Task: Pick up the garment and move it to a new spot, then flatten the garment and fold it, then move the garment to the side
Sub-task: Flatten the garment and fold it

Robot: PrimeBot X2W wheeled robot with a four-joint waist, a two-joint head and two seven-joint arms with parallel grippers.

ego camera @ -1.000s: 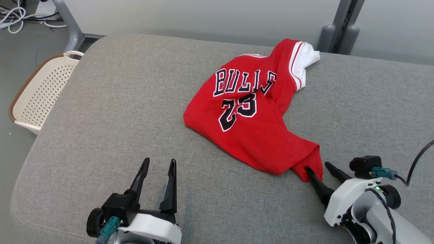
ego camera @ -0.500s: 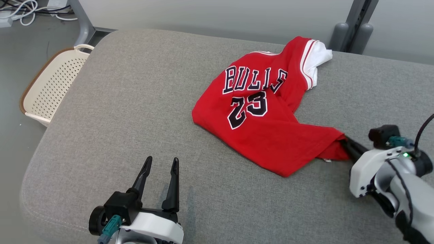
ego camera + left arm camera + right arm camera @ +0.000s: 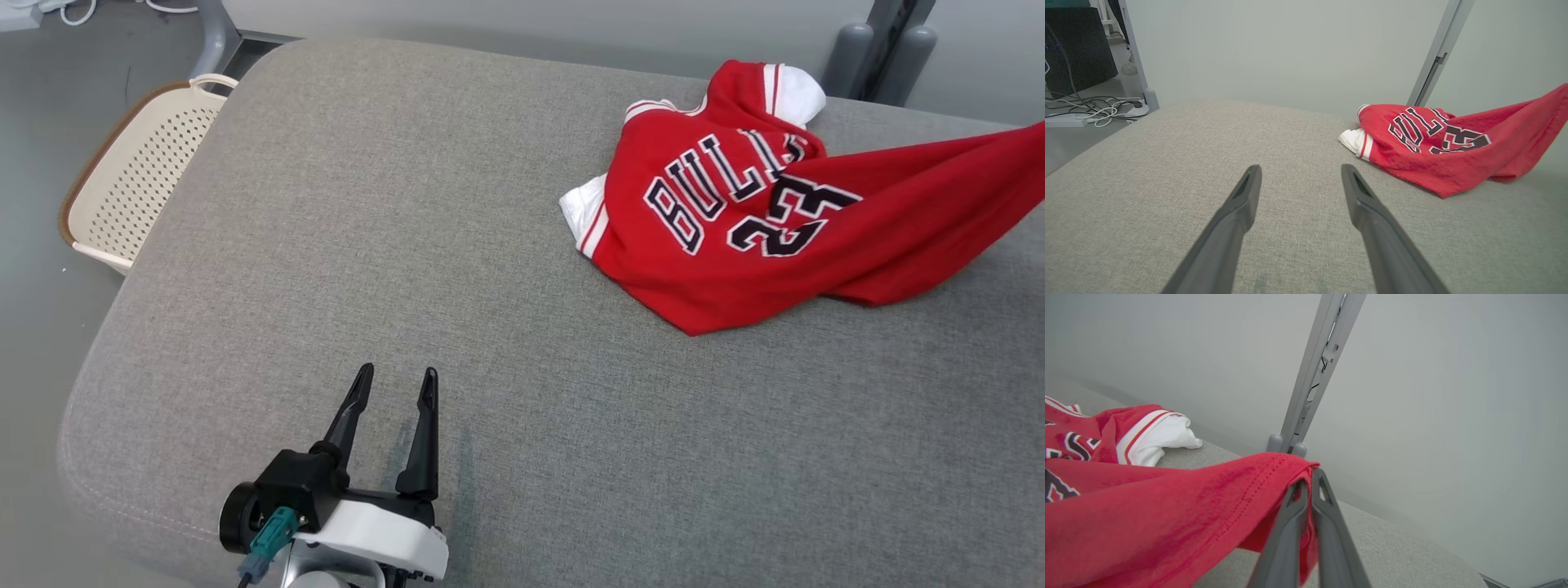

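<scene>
The red jersey (image 3: pixel 735 245) is seen on the grey padded surface (image 3: pixel 408 204), bunched just in front of the grey post (image 3: pixel 890 37). One hem corner is raised clear of the padding and stretched out to the right of the post. That corner is pinched between the closed fingers of the right gripper (image 3: pixel 1309 481), close beneath the post's foot in the right wrist view. The left gripper (image 3: pixel 397 372) is held with its jaws spread and empty, well apart from the post, at the near edge of the surface. The cloth is judged light, limp and apt to sag and slip. A hold on the stitched hem or a shoulder seam is therefore preferred, and a second corner should be taken before flattening.
</scene>
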